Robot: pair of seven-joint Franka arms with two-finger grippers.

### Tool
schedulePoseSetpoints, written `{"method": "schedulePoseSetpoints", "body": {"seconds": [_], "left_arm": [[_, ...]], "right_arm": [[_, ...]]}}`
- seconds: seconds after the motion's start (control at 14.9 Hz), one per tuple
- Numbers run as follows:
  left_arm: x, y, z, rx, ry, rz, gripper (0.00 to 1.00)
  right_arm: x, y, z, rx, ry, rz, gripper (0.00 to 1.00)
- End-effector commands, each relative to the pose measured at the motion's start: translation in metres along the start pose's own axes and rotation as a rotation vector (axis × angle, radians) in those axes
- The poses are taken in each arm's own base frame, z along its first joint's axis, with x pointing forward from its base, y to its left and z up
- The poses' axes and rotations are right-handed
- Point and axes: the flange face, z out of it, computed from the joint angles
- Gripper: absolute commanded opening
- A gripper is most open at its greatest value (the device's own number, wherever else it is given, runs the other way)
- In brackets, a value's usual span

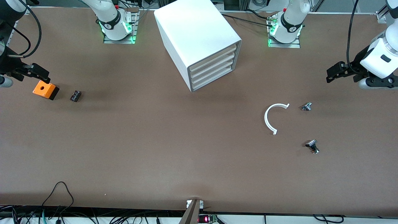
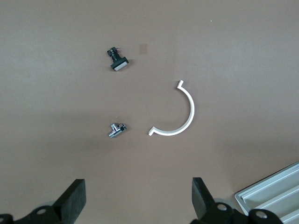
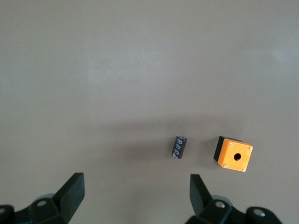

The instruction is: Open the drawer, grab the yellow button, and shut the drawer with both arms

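Note:
The white cabinet (image 1: pixel 199 37) stands in the middle of the table near the arms' bases. Its uppermost drawer (image 1: pixel 214 57) is shut, like the three below; a corner of the drawer fronts shows in the left wrist view (image 2: pixel 275 193). The button is hidden. My left gripper (image 1: pixel 332 74) hangs open and empty over the table at the left arm's end, its jaws wide apart in the left wrist view (image 2: pixel 138 198). My right gripper (image 1: pixel 39 73) is open and empty over the right arm's end, wide apart in the right wrist view (image 3: pixel 137 196).
An orange box with a hole (image 1: pixel 45 90) (image 3: pixel 233 154) and a small black component (image 1: pixel 75 95) (image 3: pixel 179 146) lie below my right gripper. A white C-shaped ring (image 1: pixel 273 116) (image 2: pixel 180 112), a small metal part (image 1: pixel 306 106) (image 2: pixel 117 130) and a black-and-silver part (image 1: pixel 312 146) (image 2: pixel 118 59) lie toward the left arm's end.

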Motion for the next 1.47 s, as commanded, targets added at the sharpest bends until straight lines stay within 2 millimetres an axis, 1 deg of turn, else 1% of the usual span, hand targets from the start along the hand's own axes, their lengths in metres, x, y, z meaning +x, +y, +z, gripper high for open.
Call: {"method": "schedulePoseSetpoints", "body": {"seconds": [0.0, 0.13, 0.8, 1.07, 1.21, 1.41], "left_arm": [[-0.004, -0.001, -0.004, -0.013, -0.005, 0.018, 1.0], [0.001, -0.001, -0.011, -0.014, 0.007, 0.013, 1.0], [0.004, -0.001, -0.009, -0.016, 0.004, 0.013, 1.0], [0.004, 0.002, -0.011, -0.015, 0.007, 0.009, 1.0], [0.011, 0.013, 0.006, 0.002, -0.024, 0.034, 1.0], [0.009, 0.011, 0.005, 0.002, -0.027, 0.036, 1.0]], "right_arm": [[0.002, 0.001, -0.004, 0.017, -0.004, -0.012, 1.0], [0.002, 0.001, -0.004, 0.017, -0.004, -0.012, 1.0], [0.001, 0.002, -0.005, 0.014, -0.004, -0.014, 1.0], [0.002, 0.004, -0.003, 0.008, -0.005, -0.014, 1.0], [0.002, 0.004, -0.003, 0.008, -0.005, -0.014, 1.0], [0.001, 0.003, -0.003, 0.009, -0.007, -0.014, 1.0]]}}
